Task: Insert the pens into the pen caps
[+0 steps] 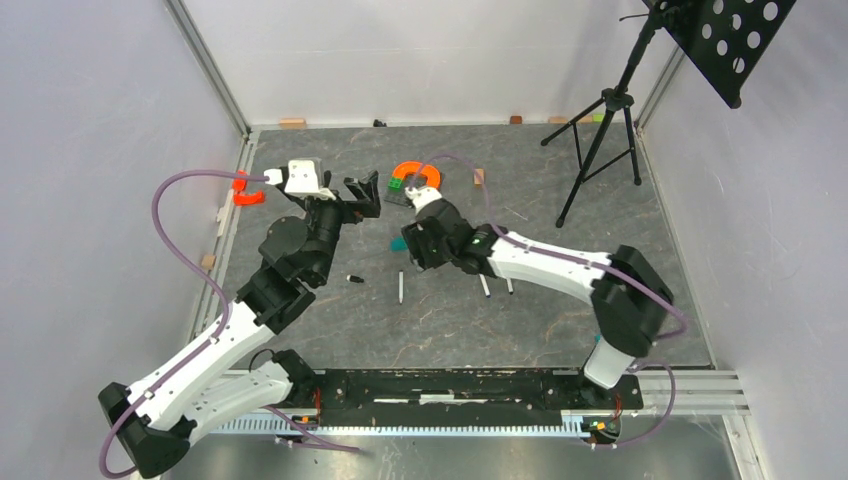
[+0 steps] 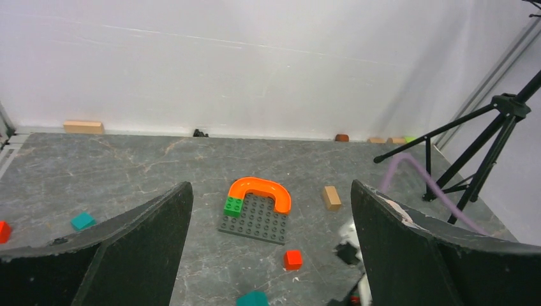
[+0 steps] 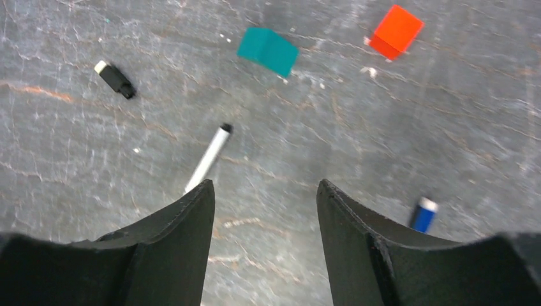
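Note:
One white pen (image 3: 208, 157) with a dark tip lies on the grey table just ahead of my right gripper's left finger. A black pen cap (image 3: 115, 79) lies further left of it, and a blue pen cap (image 3: 423, 214) shows beside the right finger. My right gripper (image 3: 265, 188) hovers open over bare table, holding nothing. From above, that pen (image 1: 400, 287) lies near the black cap (image 1: 354, 277), and two more pens (image 1: 485, 285) lie under the right forearm. My left gripper (image 1: 362, 195) is wide open and empty, raised at the back left.
A dark baseplate (image 2: 255, 220) with an orange arch (image 2: 261, 190) and a green brick (image 2: 233, 205) sits ahead of the left gripper. A red cube (image 3: 397, 30), a teal brick (image 3: 268, 51) and a wooden block (image 2: 331, 197) lie loose. A black tripod (image 1: 600, 140) stands at the back right.

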`<state>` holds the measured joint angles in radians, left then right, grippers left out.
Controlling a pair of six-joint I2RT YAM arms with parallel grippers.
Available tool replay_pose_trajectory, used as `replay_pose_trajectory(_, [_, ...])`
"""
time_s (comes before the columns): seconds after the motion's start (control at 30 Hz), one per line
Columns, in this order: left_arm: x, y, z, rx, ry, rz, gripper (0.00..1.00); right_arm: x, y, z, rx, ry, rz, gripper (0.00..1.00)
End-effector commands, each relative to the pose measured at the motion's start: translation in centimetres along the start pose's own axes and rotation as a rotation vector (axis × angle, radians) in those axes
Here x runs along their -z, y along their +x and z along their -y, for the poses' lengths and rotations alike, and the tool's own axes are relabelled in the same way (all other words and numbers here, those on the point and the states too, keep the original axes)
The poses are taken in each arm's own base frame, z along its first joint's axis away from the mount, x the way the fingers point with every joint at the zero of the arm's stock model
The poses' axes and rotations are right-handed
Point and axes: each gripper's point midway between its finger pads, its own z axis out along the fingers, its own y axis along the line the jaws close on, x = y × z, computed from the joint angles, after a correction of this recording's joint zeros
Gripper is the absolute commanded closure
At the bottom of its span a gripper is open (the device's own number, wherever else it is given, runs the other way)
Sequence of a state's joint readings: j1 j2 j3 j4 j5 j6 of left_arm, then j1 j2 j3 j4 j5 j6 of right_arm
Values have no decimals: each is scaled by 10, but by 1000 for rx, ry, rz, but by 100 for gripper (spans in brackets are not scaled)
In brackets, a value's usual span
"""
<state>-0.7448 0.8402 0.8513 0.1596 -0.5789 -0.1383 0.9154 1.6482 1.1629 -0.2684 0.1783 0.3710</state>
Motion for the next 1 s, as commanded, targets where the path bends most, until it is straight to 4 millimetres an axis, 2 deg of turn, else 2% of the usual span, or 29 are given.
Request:
replay_pose_trajectory(0.0, [2, -17, -14, -14, -63, 63, 2, -24, -14, -28, -48, 21, 15, 37])
replay_pose_trajectory(0.2, [3, -18, -15, -7, -62, 70, 2, -56, 1, -47, -63, 40, -42, 41])
replay_pose_trajectory(0.5, [2, -18, -13, 11, -49, 70, 3, -80, 43, -55, -50, 67, -129, 49])
replay_pose_trajectory(0.67, [2, -19, -14, 17, -46, 70, 3, -85, 61, -56, -30, 84, -167, 54])
replay_pose_trajectory(0.77, [1, -18, -14, 16, -47, 69, 3, -84, 70, -52, -21, 91, -181, 63])
replay_pose_trajectory(0.97, [1, -17, -14, 13, -45, 66, 3, -80, 91, -46, 22, 75, -212, 97])
